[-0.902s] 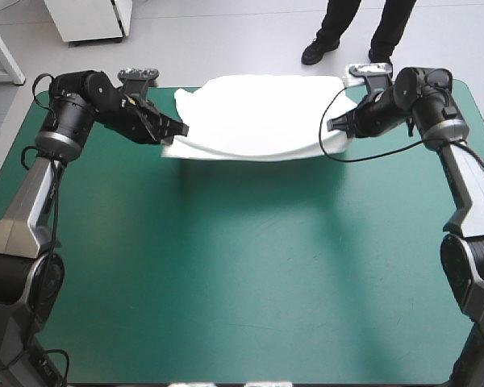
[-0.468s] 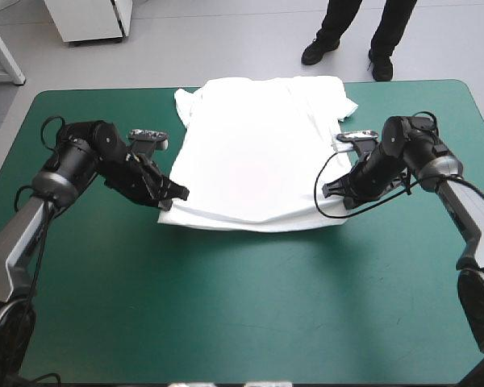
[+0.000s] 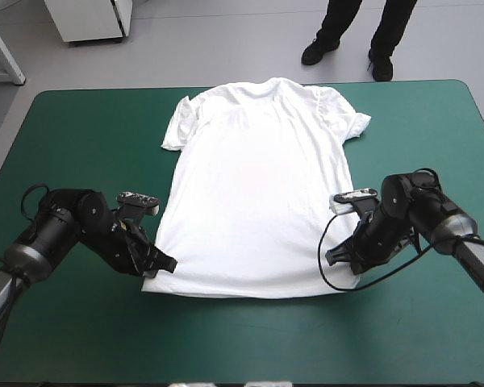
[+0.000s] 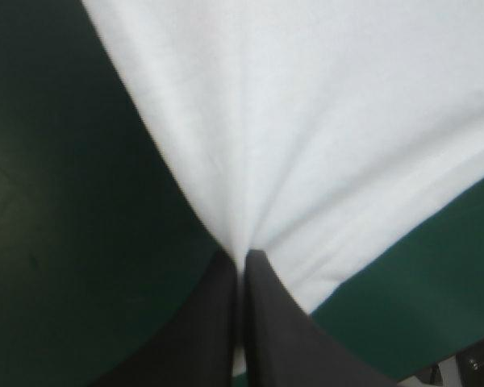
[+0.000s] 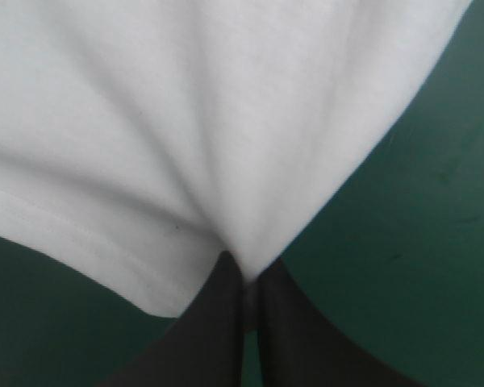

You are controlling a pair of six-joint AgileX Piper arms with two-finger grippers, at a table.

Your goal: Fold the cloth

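So: T-shirt (image 3: pixel 258 185) lies spread flat around the middle of the worktop (image 3: pixel 81 137). Neck points to the far edge, hem to the near edge, and both short sleeves stick out sideways at the far end. No part is doubled over and no crease line shows, so zero folds are made as far as the high view shows. There are soft wrinkles near the hem, and the hem line bows a little between its two corners.

Left hand (image 3: pixel 163 264) sits at the hem's left corner, all but closed with fabric pinched in it. The left wrist view shows cloth puckering into the pinch. Right hand (image 3: pixel 332 256) does the same at the hem's right corner, clamped on the fabric with puckers running in. Both corners sit low over the teal-green cover; can't tell if they touch it.

Judgement: the laying-out stage looks about done and folding proper has not started. Every fold is left, down to a compact bundle. With both hem corners held, a hem-to-neck fold could probably go from this grip, or the hands release and regrip at the sides.
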